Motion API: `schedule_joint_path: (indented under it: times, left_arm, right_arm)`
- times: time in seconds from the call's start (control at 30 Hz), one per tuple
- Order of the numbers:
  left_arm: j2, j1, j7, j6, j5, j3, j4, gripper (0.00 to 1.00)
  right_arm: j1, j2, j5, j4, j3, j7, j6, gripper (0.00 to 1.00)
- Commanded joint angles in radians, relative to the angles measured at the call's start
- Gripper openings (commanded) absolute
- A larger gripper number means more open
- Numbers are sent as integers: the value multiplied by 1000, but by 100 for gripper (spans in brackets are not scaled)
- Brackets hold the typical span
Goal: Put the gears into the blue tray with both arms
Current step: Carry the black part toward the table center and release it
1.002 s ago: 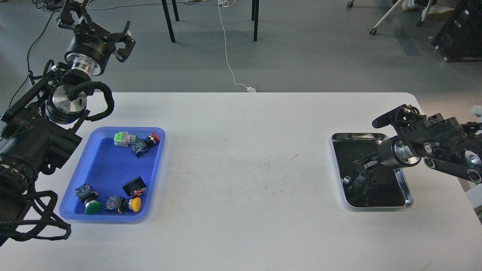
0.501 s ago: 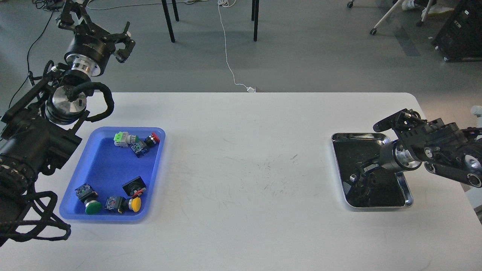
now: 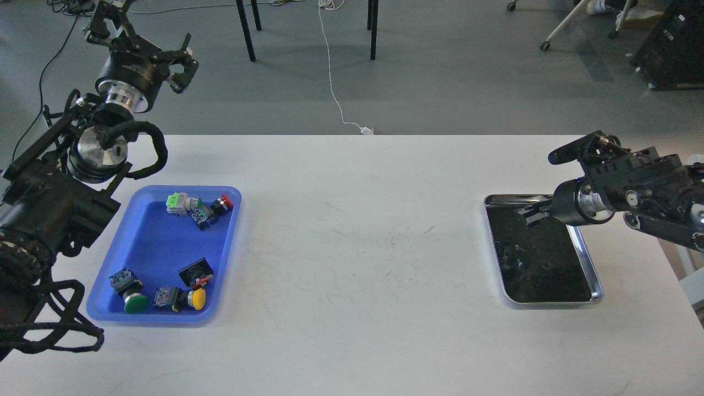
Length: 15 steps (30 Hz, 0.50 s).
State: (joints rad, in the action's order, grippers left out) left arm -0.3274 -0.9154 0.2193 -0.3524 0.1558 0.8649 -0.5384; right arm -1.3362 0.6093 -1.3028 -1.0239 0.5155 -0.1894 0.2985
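Observation:
The blue tray [image 3: 144, 250] lies at the table's left and holds several push-button switches. No gear shows in it. My left gripper [image 3: 147, 45] is raised past the table's far left edge, well behind the blue tray, its fingers spread open and empty. My right gripper [image 3: 529, 215] hovers over the far end of the steel tray [image 3: 588, 264]. Its two fingers are nearly closed, but it is small and dark, so I cannot tell whether they hold anything. A tiny dark ring [image 3: 544, 265] on the steel tray's reflective bottom may be a gear. The rest of that bottom is too dark to read.
Push-button switches with green [image 3: 135, 302], yellow [image 3: 198, 297] and red [image 3: 225, 201] caps sit in the blue tray. The white table [image 3: 357, 247] stretches between the two trays. Chair legs and a white cable stand on the floor beyond the far edge.
My right gripper has lifted from low inside the steel tray and moved toward its far end. The left arm has barely moved.

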Motion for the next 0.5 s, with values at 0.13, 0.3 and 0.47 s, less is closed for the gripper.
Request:
schedule_joint_path:
  times: [0.13, 0.3, 0.47]
  left_arm:
    - [-1, -3, -3, 3, -1, -7, 0, 98]
    - [-1, -8, -11, 7, -5, -10, 0, 98]
    - [1, -10, -14, 9, -7, -12, -2, 98]
  right_arm:
    - [-72, -100, 25, -119, -57, -10, -62, 13]
    - [-70, -256, 80, -119, -60, -24, -127, 13]
    - [5, -365, 189, -111, -74, -56, -190, 13]
